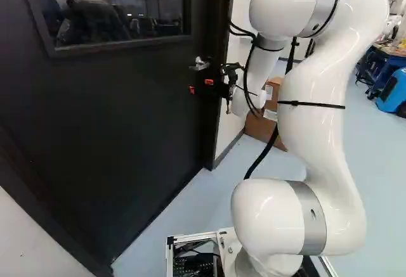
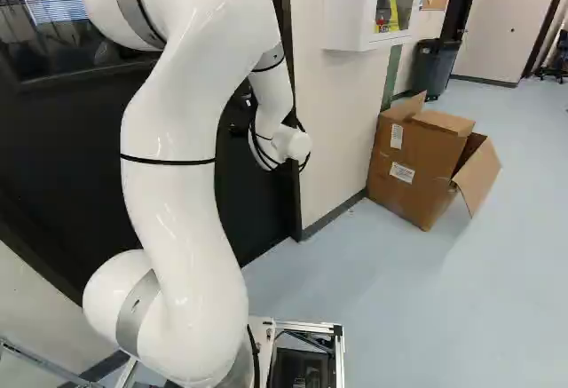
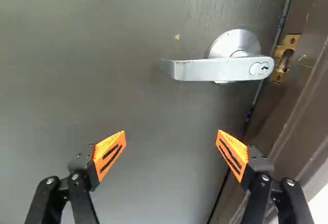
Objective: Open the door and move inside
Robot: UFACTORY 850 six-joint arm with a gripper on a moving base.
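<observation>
Arm [image 1: 320,131] rises from base, bends over at top of left base view, wrist lowered near door [image 1: 95,131]. Gripper [image 1: 200,86] just off door face; fingers spread wide, orange pads [image 3: 111,154] well apart, holding nothing. Lever handle [image 3: 220,69] ahead of gripper [image 3: 171,149], apart from both fingertips, toward frame-side finger; left base view puts it just above them. Brass strike plate [image 3: 285,58] on door frame [image 3: 292,114]: wrist view only. Right base view: gripper hidden; cardboard box [image 2: 413,170] shows open flap, dark bin [image 2: 435,67] beyond.
</observation>
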